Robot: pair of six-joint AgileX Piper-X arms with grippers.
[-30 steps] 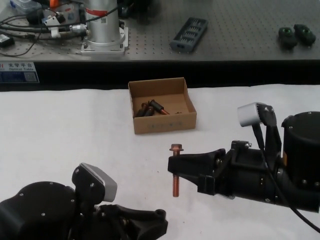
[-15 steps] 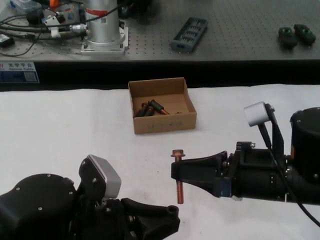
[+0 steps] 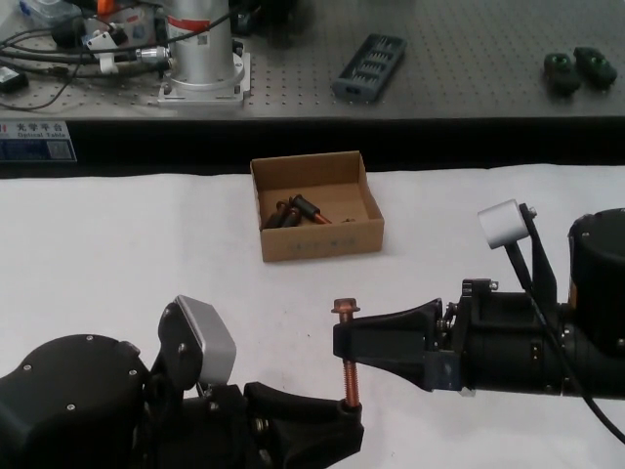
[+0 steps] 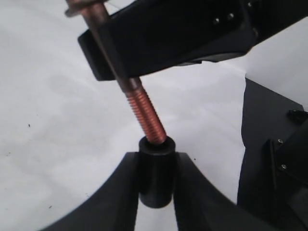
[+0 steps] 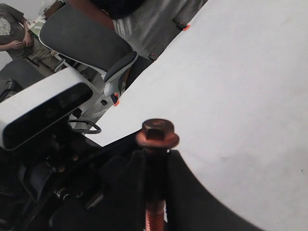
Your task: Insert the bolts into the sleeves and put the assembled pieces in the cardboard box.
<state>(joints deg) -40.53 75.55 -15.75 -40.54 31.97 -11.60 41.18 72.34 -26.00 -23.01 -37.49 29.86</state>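
My right gripper (image 3: 344, 337) is shut on a copper bolt (image 3: 347, 357), held upright with its flanged head (image 5: 157, 134) on top. Below it, my left gripper (image 4: 156, 185) is shut on a short black sleeve (image 4: 156, 172). The bolt's threaded tip (image 4: 147, 118) sits in the mouth of the sleeve. In the high view the left gripper (image 3: 342, 418) comes in from the lower left and meets the bolt's lower end. The cardboard box (image 3: 315, 234) stands farther back on the white sheet, with several assembled pieces (image 3: 293, 211) inside.
A white sheet (image 3: 117, 254) covers the bench around the box. Behind it lies a perforated metal table (image 3: 459, 59) with a metal post base (image 3: 200, 59), cables, a black ribbed tray (image 3: 369, 64) and two black knobs (image 3: 578, 68).
The left gripper rose and shifted right until its sleeve met the bolt's lower end. The right gripper shifted slightly with the bolt, then held nearly still.
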